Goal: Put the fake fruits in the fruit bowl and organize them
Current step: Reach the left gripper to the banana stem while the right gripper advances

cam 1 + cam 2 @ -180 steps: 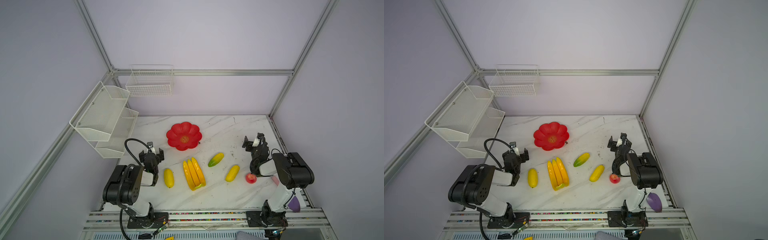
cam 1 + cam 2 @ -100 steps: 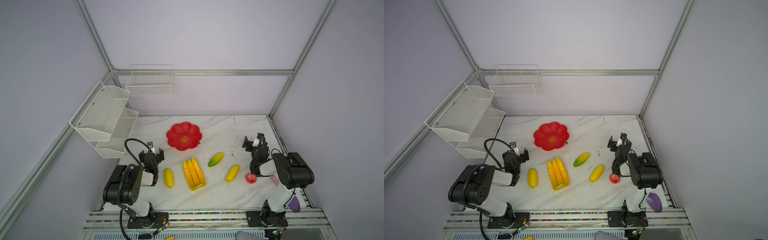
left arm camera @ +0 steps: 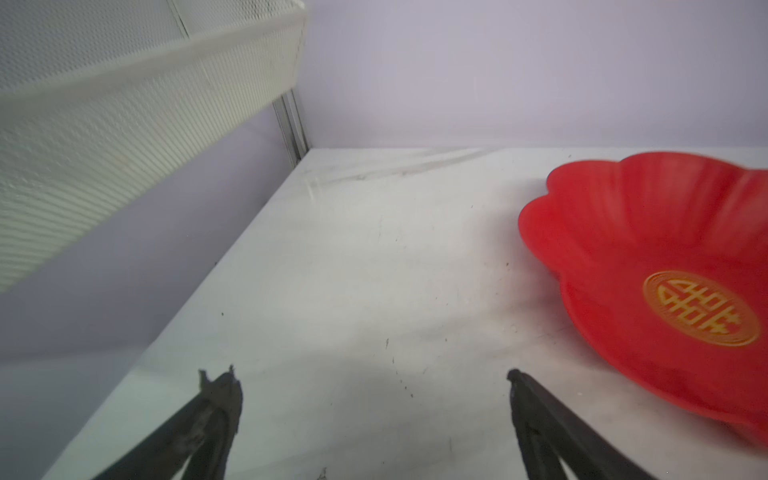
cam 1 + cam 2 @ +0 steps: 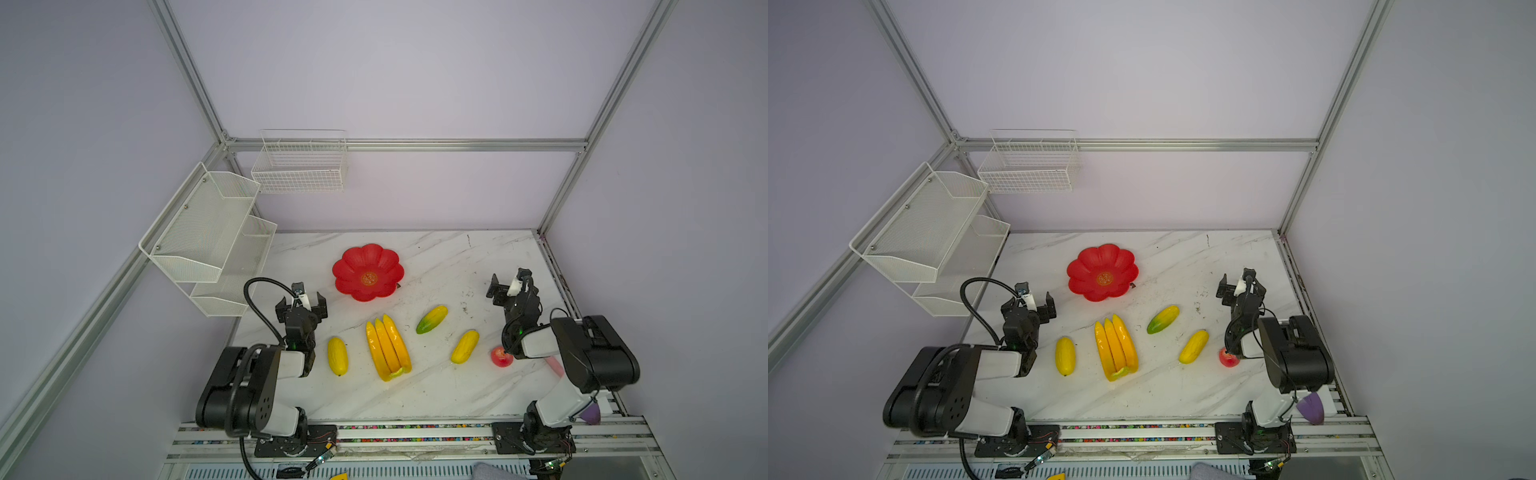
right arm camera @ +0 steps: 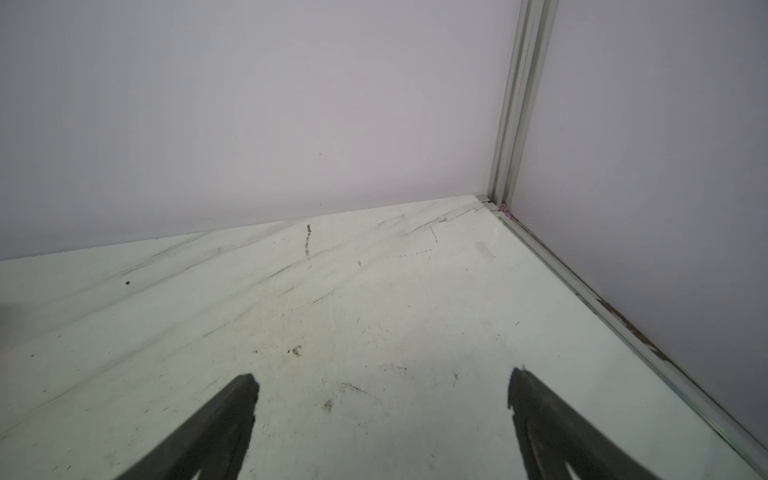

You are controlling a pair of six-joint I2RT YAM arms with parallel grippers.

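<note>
The left gripper [image 3: 365, 376] stands wide open above the bare table [image 3: 374, 270], with nothing between its fingers. The bowl [image 4: 347, 266] (red, flower-shaped, with a gold mark in its middle) lies just ahead of it and off to its right, near but not touching. All the fruit lies on the table outside the bowl, back behind the tips of both grippers. A yellow oval [image 4: 337, 356] lies beside the left arm [image 4: 291, 361], and the bananas [image 4: 388, 347] lie further to the right. Then come a yellow-green oval [image 4: 432, 319], a second yellow oval [image 4: 464, 346] and the apple [image 4: 501, 356], close by the right arm [image 4: 536, 345]. The right gripper [image 5: 382, 378] is likewise spread wide and holds nothing, facing the far right corner, well apart from the bowl
</note>
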